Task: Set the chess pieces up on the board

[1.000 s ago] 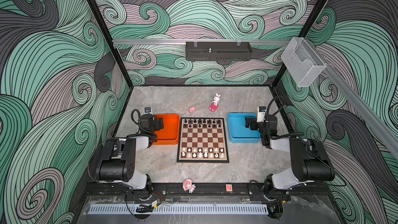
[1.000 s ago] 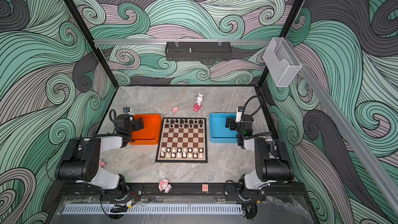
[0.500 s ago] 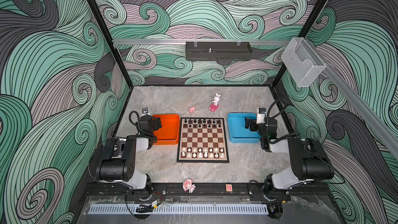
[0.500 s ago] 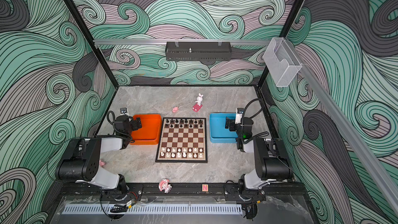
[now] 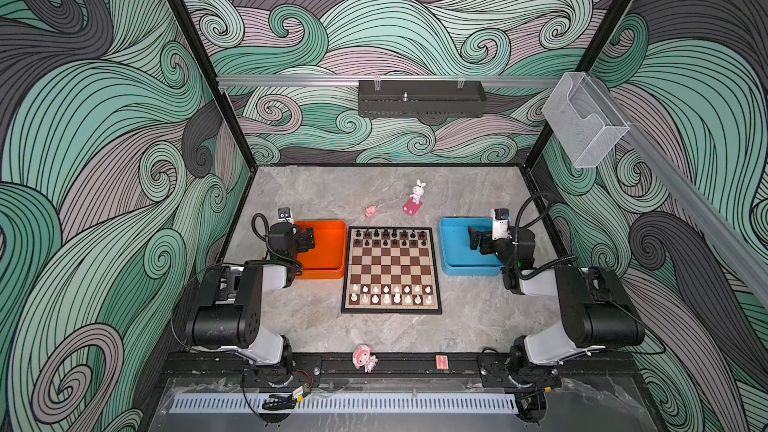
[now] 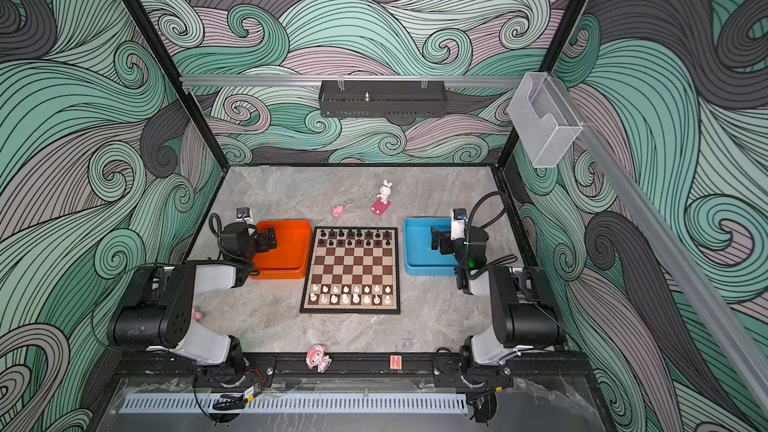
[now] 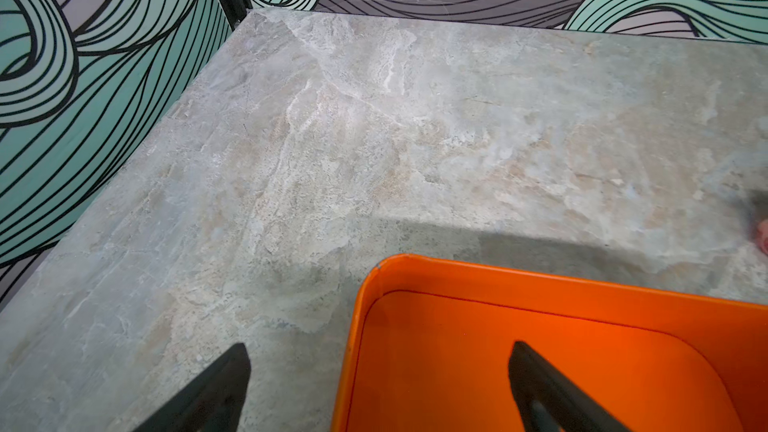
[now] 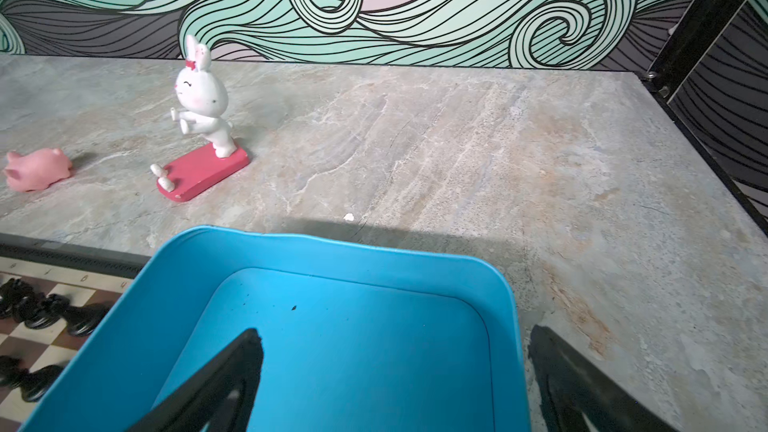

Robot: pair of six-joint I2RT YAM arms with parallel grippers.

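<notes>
Overhead view of a grey, stone-patterned bench (image 5: 316,193). The board (image 5: 390,270) is lying flat at its middle, between an orange tray (image 5: 330,253) and a blue tray (image 5: 453,257). The chess pieces are standing on the board: black pieces (image 5: 390,238) are filling the 2 far rows, white pieces (image 5: 390,295) are filling the 2 near rows, and the 4 middle rows are showing bare. Which piece is on which square is too small to tell.

The left hand (image 5: 306,238) is hovering over the orange tray, fingers spread wide and pinching nothing. The right hand (image 5: 473,238) is hovering over the blue tray, likewise spread and empty. In the wrist views, the tray parts that are showing are holding no pieces. A white rabbit figure (image 5: 415,197) and a small pink pig (image 5: 370,211) are sitting beyond the board, well apart from both hands.

Judging from this, the setup is looking finished or nearly so, and the step in hand is checking and drawing clear. Doing that well is calling for lifting each hand straight up and pulling back on its own side, never sweeping across the board, since such light pieces are probably tipping at a brush. Any crooked piece is needing a straight-down approach and a gentle pinch near its top.
</notes>
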